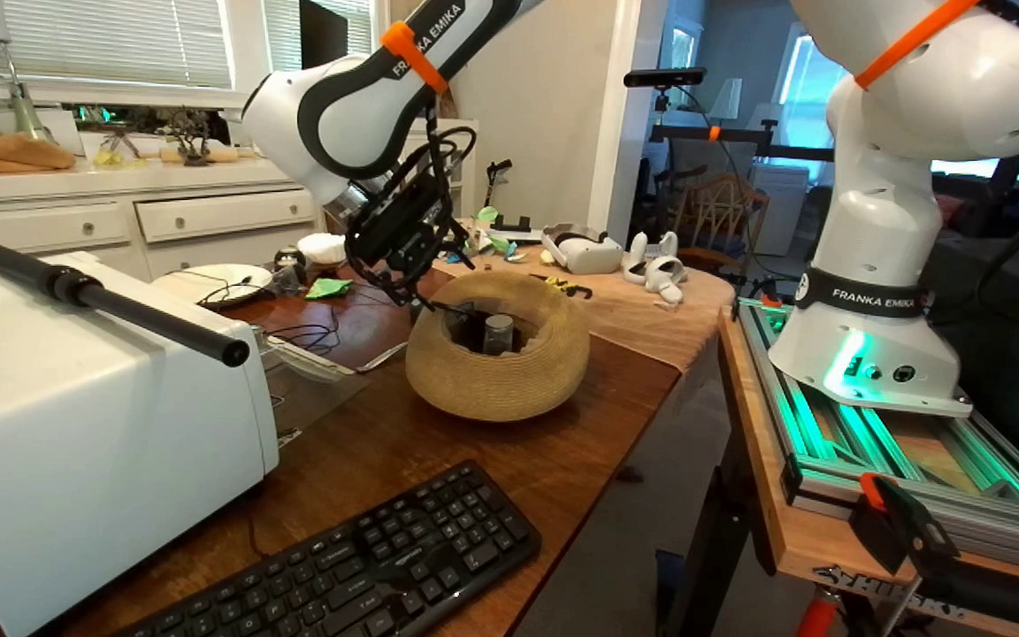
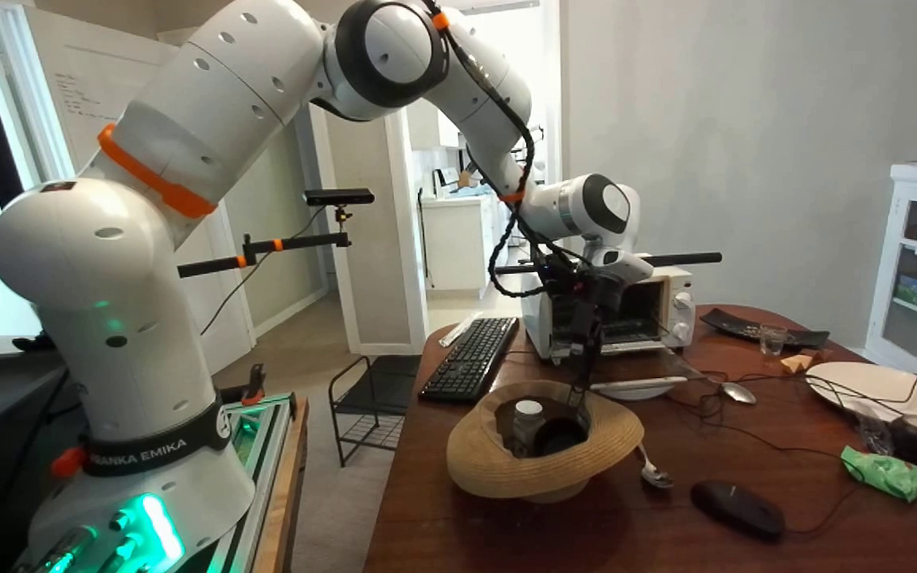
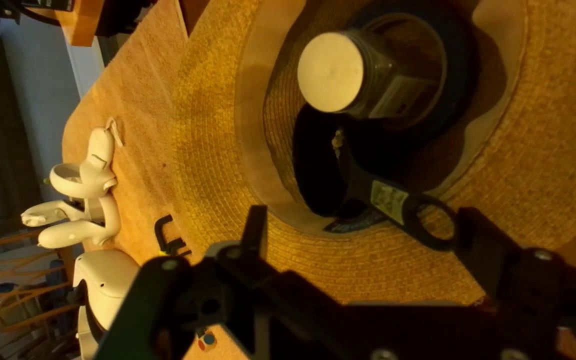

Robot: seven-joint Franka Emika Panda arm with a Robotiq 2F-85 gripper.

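And there hung the black two-fingered gripper [image 3: 362, 220], its jaws wide apart, nothing pinched between them, over the brim of the upturned tan straw hat [image 1: 496, 389] on the brown wooden table [image 2: 442, 529]! Down in the hat's hollow lay the black plastic scoop [image 3: 360, 182] with its looped handle, the loop just beside the finger [image 3: 483, 245] at the right of the wrist view; whether they touched, no telling. A delicate spot, this: a sound hold seemed to want the handle squarely between both fingers, in from the loop, with the straw brim kept clear of the pinch. And what close company: the white-lidded clear jar [image 3: 348, 74] and the dark blue tape roll [image 3: 460, 65] crowded the scoop, so a slow, straight path looked the safe one.
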